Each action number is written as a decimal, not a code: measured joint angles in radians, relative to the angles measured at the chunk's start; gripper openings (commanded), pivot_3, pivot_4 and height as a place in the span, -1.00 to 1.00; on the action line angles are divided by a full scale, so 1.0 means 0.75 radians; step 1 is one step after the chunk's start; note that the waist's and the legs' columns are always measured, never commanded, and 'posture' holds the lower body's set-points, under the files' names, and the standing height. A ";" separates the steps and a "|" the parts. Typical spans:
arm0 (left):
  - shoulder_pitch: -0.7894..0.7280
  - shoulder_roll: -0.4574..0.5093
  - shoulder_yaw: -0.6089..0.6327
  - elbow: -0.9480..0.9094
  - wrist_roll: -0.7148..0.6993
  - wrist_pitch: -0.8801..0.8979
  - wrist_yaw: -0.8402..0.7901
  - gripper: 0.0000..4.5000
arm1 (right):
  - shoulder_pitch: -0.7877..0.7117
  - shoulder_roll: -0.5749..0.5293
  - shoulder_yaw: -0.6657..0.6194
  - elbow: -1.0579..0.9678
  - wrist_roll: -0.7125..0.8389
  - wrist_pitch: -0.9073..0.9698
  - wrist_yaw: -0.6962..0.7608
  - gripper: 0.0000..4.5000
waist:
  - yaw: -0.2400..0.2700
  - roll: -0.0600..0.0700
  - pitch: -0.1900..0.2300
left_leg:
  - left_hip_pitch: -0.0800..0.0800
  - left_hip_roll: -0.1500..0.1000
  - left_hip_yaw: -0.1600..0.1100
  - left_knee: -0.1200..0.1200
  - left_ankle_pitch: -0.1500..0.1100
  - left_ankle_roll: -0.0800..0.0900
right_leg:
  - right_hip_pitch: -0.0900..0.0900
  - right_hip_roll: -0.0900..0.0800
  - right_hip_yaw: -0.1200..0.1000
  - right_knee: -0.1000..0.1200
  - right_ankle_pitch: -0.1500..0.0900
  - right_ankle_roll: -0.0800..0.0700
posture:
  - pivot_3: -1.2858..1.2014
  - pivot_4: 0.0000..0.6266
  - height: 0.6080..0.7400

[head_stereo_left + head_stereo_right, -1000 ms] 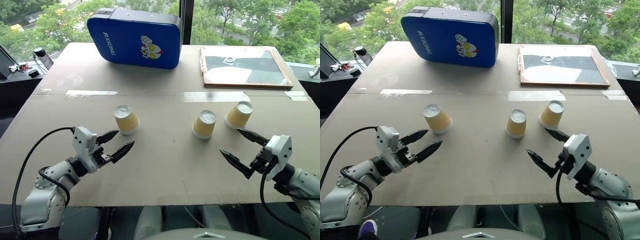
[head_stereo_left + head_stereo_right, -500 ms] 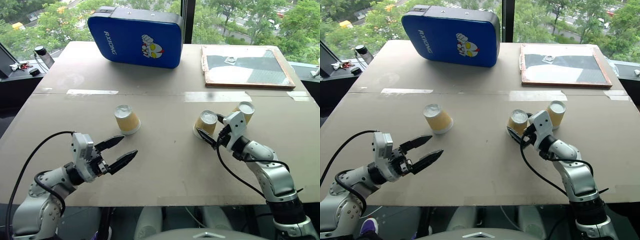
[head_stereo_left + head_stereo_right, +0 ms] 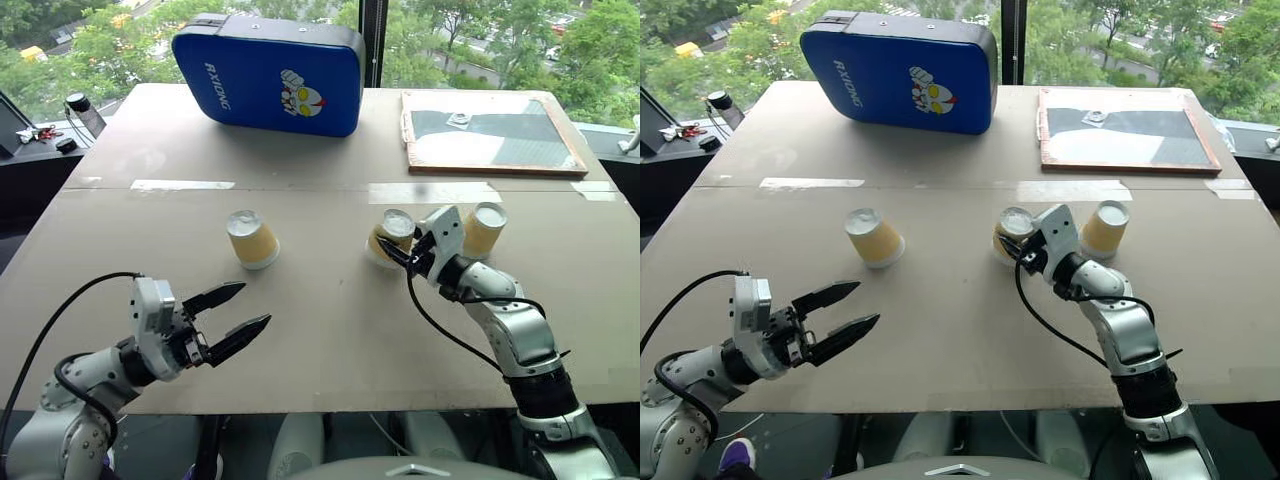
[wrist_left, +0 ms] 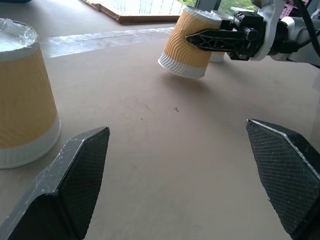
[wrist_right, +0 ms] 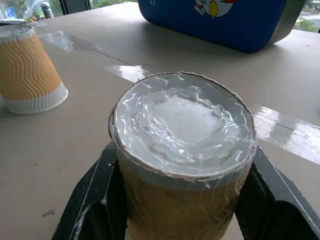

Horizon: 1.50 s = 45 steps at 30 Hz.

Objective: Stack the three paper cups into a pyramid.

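A: Middle cup (image 3: 390,236) is tilted off the bench (image 3: 330,330), right gripper (image 3: 400,250) fingers clamped on it, probably to shift it.

B: Other two cups (image 3: 252,238) (image 3: 484,229) sit upside-down either side. Left gripper (image 3: 232,314) fingers apart, waiting.

"RXIDNG" on blue case (image 3: 268,73)

Tan table (image 3: 330,330), window (image 3: 450,40) behind, green trees outside, daylight

left gripper (image 3: 234,310) spread wide, right gripper (image 3: 391,250) clamped
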 measured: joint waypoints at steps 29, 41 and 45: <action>-0.276 0.011 0.070 0.308 0.094 -0.076 0.141 1.00 | 0.243 -0.276 -0.168 -0.393 0.265 -0.039 0.336 0.98 | 0.006 0.002 0.002 | -0.001 -0.001 -0.002 0.000 0.000 0.000 | 0.001 0.000 -0.002 -0.001 0.000 0.000 | 0.03 -0.52 1.00; -0.676 0.092 -0.178 0.663 0.285 -0.061 0.087 1.00 | 0.712 -0.510 -0.529 -0.756 0.613 -0.097 0.543 0.98 | 0.008 0.000 0.002 | -0.001 -0.001 -0.002 0.000 0.000 0.000 | 0.002 0.001 -0.003 -0.001 0.000 0.001 | 0.03 -0.52 1.00; -0.768 0.102 -0.234 0.772 0.322 -0.064 0.045 1.00 | 0.789 -0.524 -0.568 -0.777 0.639 -0.135 0.580 0.98 | 0.007 -0.001 0.002 | -0.001 -0.001 -0.002 0.001 0.000 0.000 | 0.002 0.001 -0.002 -0.001 0.000 0.001 | 0.03 -0.52 1.00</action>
